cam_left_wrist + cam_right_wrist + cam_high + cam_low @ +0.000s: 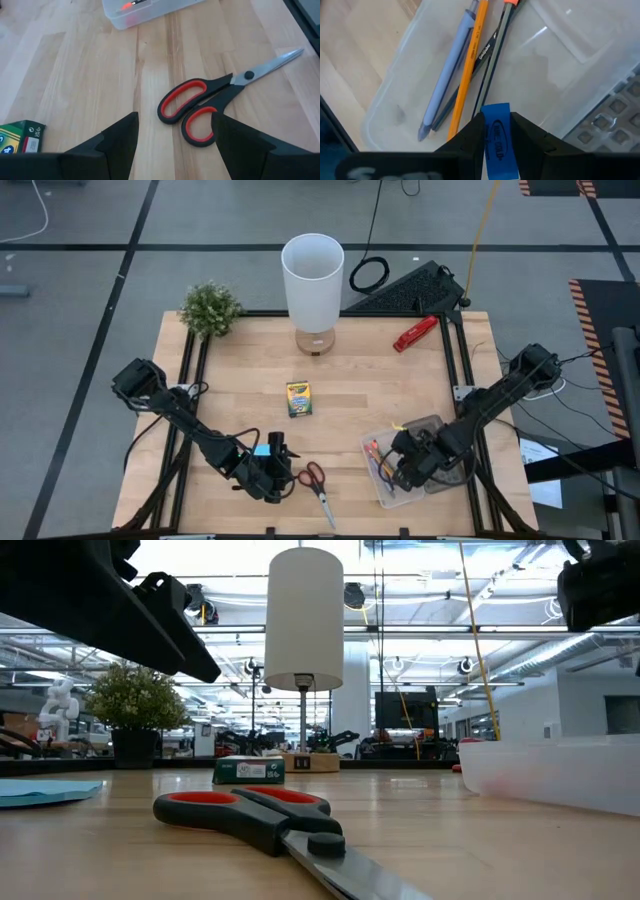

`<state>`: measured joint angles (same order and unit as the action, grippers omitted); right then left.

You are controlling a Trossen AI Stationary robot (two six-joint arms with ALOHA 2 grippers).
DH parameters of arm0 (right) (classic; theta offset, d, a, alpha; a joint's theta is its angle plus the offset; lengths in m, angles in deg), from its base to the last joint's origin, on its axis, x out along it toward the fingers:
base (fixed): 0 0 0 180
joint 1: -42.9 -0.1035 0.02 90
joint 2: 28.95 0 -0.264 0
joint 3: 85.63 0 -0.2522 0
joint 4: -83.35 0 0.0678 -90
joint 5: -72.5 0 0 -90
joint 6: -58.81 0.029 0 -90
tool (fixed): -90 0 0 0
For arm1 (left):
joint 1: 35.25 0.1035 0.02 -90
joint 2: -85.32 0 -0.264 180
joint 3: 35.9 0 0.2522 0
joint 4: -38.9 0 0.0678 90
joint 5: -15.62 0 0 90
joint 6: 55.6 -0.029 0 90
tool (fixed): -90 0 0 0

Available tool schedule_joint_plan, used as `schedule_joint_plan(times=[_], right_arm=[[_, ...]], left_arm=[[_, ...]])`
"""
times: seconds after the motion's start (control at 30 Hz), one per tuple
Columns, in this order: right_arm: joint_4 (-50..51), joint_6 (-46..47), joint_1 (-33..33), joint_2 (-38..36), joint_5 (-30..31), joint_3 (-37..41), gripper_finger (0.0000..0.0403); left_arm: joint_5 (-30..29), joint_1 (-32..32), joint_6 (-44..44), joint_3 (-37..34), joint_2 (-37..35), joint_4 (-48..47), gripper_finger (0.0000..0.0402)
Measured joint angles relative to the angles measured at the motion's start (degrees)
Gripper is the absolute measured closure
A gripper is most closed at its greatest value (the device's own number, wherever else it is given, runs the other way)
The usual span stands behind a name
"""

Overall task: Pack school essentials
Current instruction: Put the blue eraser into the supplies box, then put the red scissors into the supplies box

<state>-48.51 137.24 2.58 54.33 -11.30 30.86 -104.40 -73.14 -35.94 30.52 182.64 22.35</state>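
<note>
Red-handled scissors [316,485] lie flat near the table's front edge. My left gripper [175,116] hovers open just left of them, its fingers higher than the handles [187,102] and not around them. A blue sticky-note pad [262,448] lies beside that arm. The crayon box [298,398] lies mid-table. A clear plastic box [420,470] at front right holds a blue pen [447,80], an orange pencil [467,70] and a dark pencil [492,60]. My right gripper [497,120] is over this box, shut on a small blue eraser [497,137]. My right gripper pinches the blue eraser by its two flat sides [496,131] between the two fingers. The eraser's far end [495,109] sticks out a little past the fingertips. The fingers point down into the clear box, above the near ends of the pencils.
A lamp with a white shade [313,280] stands at the far middle, a small green plant [210,308] at the far left, a red stapler-like tool [414,333] at the far right. Bare wood lies between the crayon box and the clear box.
</note>
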Motion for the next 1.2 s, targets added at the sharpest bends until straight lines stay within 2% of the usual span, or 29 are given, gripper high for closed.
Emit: schedule_joint_plan(times=[0.17, 0.47, 0.57, 0.93, 1.1, 1.2], right_arm=[[-0.31, 0.04, -0.72, -0.02, 1.58, 0.01, 0.0315], [-0.29, -1.0, -0.74, 0.0, 1.72, 0.01, 0.0256], [-0.29, -2.09, -0.74, 0.0, 3.53, 0.01, 0.0246], [-3.14, -8.48, -0.68, -0.02, 6.23, 0.01, 0.0243], [-4.6, -11.6, -0.58, -0.02, 7.32, 0.01, 0.0243], [-4.79, -12.43, -0.55, -0.07, 7.41, 0.01, 0.0243]], left_arm=[[1.17, 0.0, -1.62, 0.0, 0.0, 0.04, 0.0151], [3.04, 0.0, -2.86, 0.0, 0.0, 0.07, 0.0151], [3.08, -0.21, -2.95, 0.0, 0.0, 0.07, 0.0151], [5.28, -2.01, -6.62, 0.01, 0.42, 0.7, 0.0151], [9.35, -1.92, -10.06, 1.26, 4.98, 6.18, 0.0151], [9.55, -1.92, -11.0, 4.0, 8.11, 4.43, 0.0151]])
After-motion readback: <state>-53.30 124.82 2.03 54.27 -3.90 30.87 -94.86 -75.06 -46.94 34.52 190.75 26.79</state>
